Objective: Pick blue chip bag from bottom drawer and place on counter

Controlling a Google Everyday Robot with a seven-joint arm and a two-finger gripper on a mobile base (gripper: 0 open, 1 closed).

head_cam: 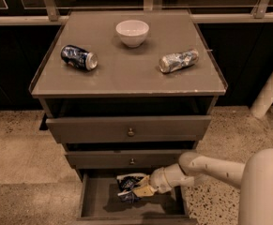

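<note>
The blue chip bag point(126, 187) is a small crumpled navy bag with white edges, inside the open bottom drawer point(105, 206). My gripper point(140, 189) reaches into the drawer from the right on a white arm and sits right against the bag. The bag is at the drawer's middle, close to the back. The counter point(126, 62) is the flat grey-brown top of the cabinet, above the drawers.
On the counter lie a dark blue soda can point(79, 57) at left, a white bowl point(132, 32) at the back, and a crushed silver can point(178, 60) at right. Two shallower knobbed drawers point(130, 129) overhang the bottom drawer. A white post point(269, 88) stands at right.
</note>
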